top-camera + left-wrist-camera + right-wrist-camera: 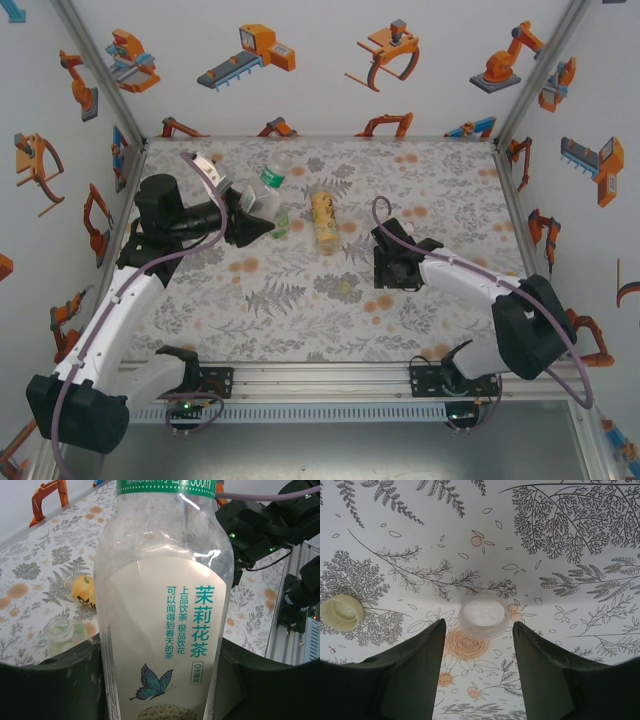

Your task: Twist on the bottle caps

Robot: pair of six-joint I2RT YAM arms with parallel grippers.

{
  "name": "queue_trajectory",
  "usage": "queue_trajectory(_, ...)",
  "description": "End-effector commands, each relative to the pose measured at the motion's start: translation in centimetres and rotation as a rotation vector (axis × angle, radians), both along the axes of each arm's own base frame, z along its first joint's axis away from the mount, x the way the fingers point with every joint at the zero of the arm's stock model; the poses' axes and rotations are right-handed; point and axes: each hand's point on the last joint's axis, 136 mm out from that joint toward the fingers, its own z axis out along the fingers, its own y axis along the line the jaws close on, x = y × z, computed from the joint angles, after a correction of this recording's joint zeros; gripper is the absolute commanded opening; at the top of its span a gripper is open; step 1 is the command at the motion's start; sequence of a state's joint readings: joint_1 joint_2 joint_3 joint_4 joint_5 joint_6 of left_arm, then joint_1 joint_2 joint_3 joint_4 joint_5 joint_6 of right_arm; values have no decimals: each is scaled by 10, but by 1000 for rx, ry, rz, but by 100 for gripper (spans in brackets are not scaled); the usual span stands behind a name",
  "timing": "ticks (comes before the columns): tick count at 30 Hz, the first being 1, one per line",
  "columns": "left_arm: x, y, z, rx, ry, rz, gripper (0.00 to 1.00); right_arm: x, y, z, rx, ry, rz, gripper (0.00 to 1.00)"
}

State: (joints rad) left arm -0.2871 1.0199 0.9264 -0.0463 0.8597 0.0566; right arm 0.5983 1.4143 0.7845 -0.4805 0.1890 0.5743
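R claw (479,626) hung low over the tabletop (300,320), jaws apart w/ nothing held. A white cap (484,615) lay flat just ahead of the tips and centred in the gap, touching neither finger. That's the relation the next move prob. turns on: cap straight ahead and slightly below, round, its axis vertical, so a short push fwd and down should put the jaws either side of it. R arm was clearly the nearer one to it.

A pale yellow cap (342,612) lay off to the left in the R wrist view, well apart from the white one and outside the jaws.

L claw (160,647) was clamped on the clear bottle (165,605), the one w/ the white-green label, fingers on both sides of the lower body. The bottle's long axis ran out ahead of the claw, neck end away from the wrist; from above it looked lifted and tilted over the far-left part of the tabletop. Couldn't tell whether its neck was bare.

Yellow bottle (323,222) lay on its side near the middle, long axis roughly near-to-far. Green-tinted bottle (60,630) stood just beside the L claw, mouth open, no cap on.

Count: 3 bottles, 2 caps, 2 claws.
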Motion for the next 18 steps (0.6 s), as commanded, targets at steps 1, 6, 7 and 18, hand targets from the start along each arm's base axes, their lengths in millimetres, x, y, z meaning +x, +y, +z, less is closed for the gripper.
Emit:
queue_trajectory(1, -1, 0, 10, -9, -22, -10, 0, 2, 0, -2, -19, -11, 15, 54)
queue_trajectory(6, -1, 0, 10, -9, -23, -9, 0, 4, 1, -3, -19, -16, 21, 54)
queue_trajectory(7, -1, 0, 10, -9, -21, -10, 1, 4, 2, -3, -15, -18, 24, 54)
queue_trajectory(18, 0, 0, 11, -6, -15, -10, 1, 8, 5, -8, -24, -6, 34, 54)
